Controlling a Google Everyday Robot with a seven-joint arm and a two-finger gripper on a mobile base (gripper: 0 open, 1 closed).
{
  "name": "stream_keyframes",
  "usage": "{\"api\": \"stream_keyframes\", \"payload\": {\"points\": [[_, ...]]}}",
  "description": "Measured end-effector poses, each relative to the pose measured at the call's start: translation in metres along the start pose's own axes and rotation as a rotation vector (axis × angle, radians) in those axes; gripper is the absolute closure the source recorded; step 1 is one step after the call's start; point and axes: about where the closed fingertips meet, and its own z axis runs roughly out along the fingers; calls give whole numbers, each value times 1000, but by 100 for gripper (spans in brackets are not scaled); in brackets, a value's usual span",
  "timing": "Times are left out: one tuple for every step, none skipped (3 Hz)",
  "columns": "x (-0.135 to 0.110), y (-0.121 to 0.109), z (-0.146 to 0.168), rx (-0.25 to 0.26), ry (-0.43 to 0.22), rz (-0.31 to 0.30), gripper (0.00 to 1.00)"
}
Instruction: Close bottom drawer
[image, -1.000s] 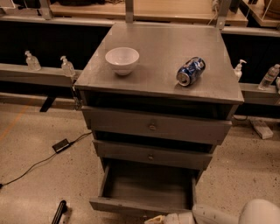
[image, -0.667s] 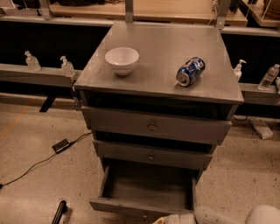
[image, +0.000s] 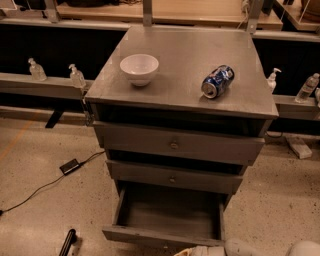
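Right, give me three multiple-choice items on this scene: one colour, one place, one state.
1. The bowl is: A red; B white; C black.
2. The end effector is: A inside the bowl; B beside the bowl; C at the bottom drawer's front, low in view.
3. The bottom drawer is: A shut; B pulled open; C removed.

Answers:
1 B, its surface is plainly white.
2 C, it shows at the view's lower edge, just before the drawer front.
3 B, the drawer juts forward with its inside exposed.

Gripper (image: 192, 251) just before bottom drawer (image: 150, 235)
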Motion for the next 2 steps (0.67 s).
{"api": "stream_keyframes", "payload": {"points": [[14,-7,-7,99,21,-67,100],[27,-19,-21,219,102,-165,100]]}}
